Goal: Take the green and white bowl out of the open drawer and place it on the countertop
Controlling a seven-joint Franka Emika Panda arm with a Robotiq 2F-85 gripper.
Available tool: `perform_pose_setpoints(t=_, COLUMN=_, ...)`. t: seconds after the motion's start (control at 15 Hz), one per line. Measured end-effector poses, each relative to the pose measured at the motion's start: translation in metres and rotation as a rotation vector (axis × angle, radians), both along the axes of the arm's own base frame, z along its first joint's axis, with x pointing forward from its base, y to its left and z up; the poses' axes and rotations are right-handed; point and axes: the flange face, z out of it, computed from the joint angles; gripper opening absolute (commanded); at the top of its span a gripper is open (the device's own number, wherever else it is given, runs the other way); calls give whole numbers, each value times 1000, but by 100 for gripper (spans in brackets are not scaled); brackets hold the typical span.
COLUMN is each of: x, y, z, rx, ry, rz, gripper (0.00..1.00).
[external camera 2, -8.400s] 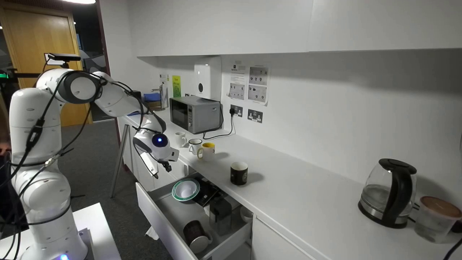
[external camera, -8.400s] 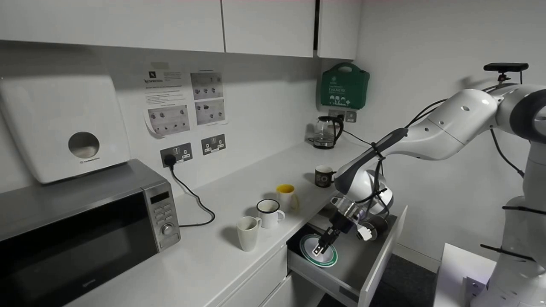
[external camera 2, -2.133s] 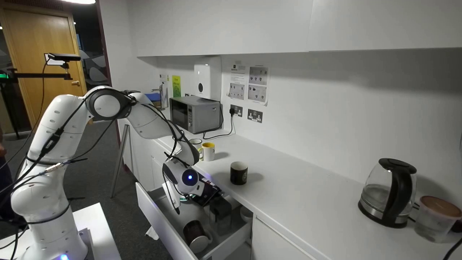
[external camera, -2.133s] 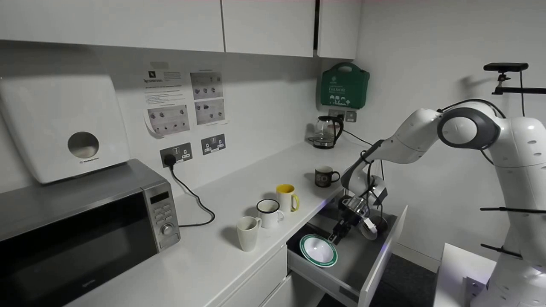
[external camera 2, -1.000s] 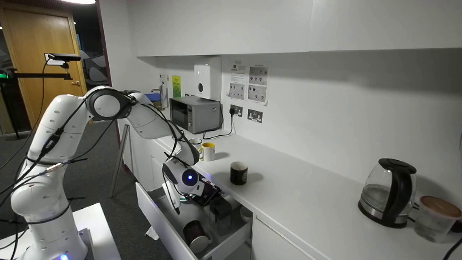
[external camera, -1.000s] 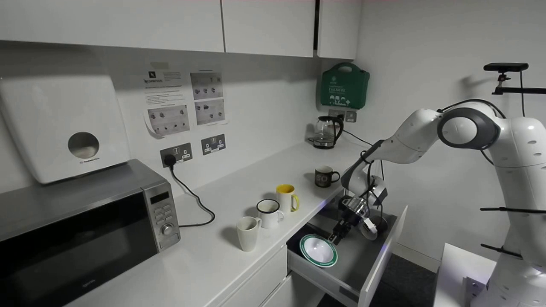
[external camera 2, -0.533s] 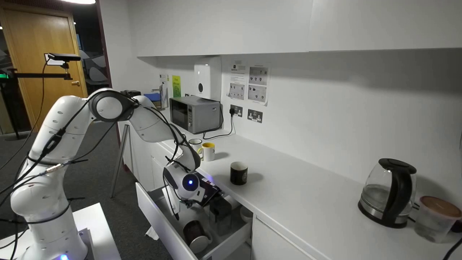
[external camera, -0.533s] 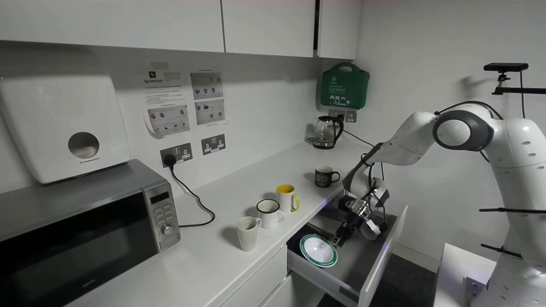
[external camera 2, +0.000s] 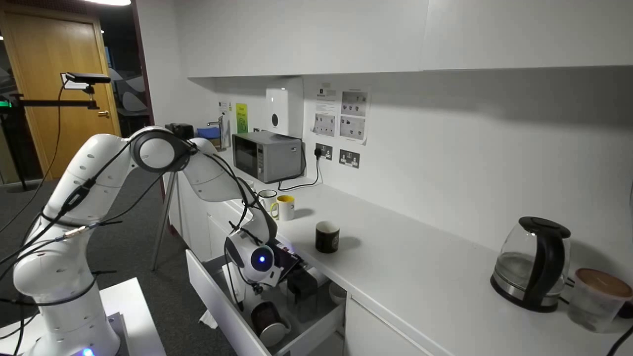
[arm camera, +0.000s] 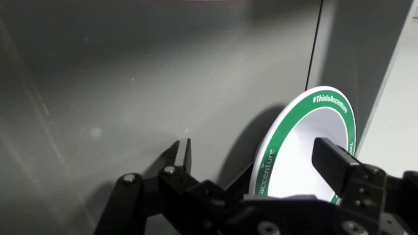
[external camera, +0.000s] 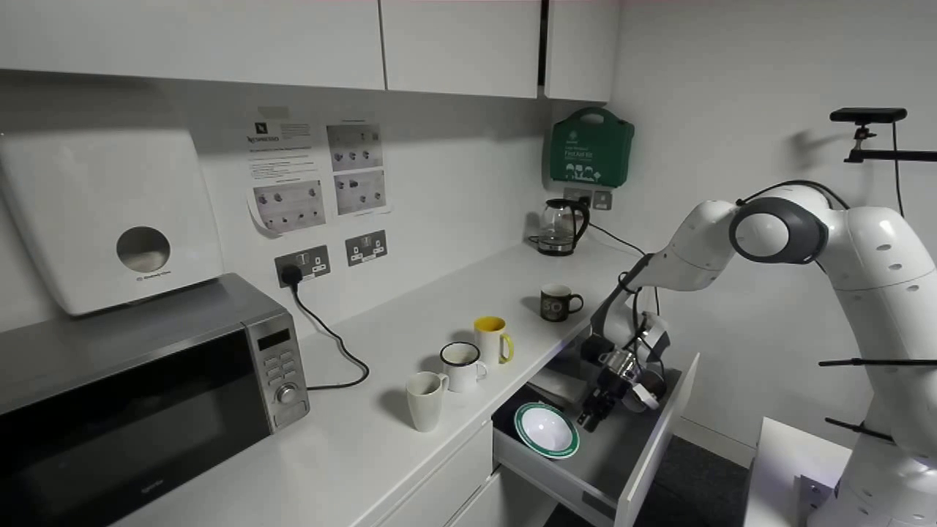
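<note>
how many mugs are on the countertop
4 along the countertop: plain white mug nearest the microwave, then black-rimmed mug, yellow-lined mug, and black mug nearest the kettle. The microwave could hide others.

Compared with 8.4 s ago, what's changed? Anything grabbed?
The gripper has come down into the open drawer and, in an exterior view, shifted right, from overlapping the green and white bowl to beside it. It stands open, holding nothing. Bowl, mugs and kettle stayed put.

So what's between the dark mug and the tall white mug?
In an exterior view, the black-rimmed mug and the yellow-lined mug stand between them on the countertop.
</note>
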Motion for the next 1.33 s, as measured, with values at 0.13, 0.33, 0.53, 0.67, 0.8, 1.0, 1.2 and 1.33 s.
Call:
perform_pose_setpoints(t=0.13, x=2, y=1, z=1, rx=0, ry=4, rz=1, gripper=100)
perform_pose_setpoints(t=0.33, x=7, y=1, z=4, rx=6, ry=7, rz=7, gripper=100)
perform_pose_setpoints(t=0.53, x=17, y=3, z=10, rx=34, ry=-2, rz=9, gripper=100)
perform_pose_setpoints(t=0.67, x=24, y=4, z=15, rx=74, ry=-15, rz=16, gripper=100)
perform_pose_setpoints(t=0.8, x=31, y=2, z=20, rx=112, ry=-29, rz=21, gripper=100)
perform_pose_setpoints(t=1.0, x=37, y=-2, z=25, rx=159, ry=-44, rz=24, gripper=100)
perform_pose_setpoints(t=1.2, x=41, y=-7, z=25, rx=189, ry=-50, rz=22, gripper=100)
perform_pose_setpoints(t=1.33, x=43, y=-10, z=22, rx=207, ry=-48, rz=22, gripper=100)
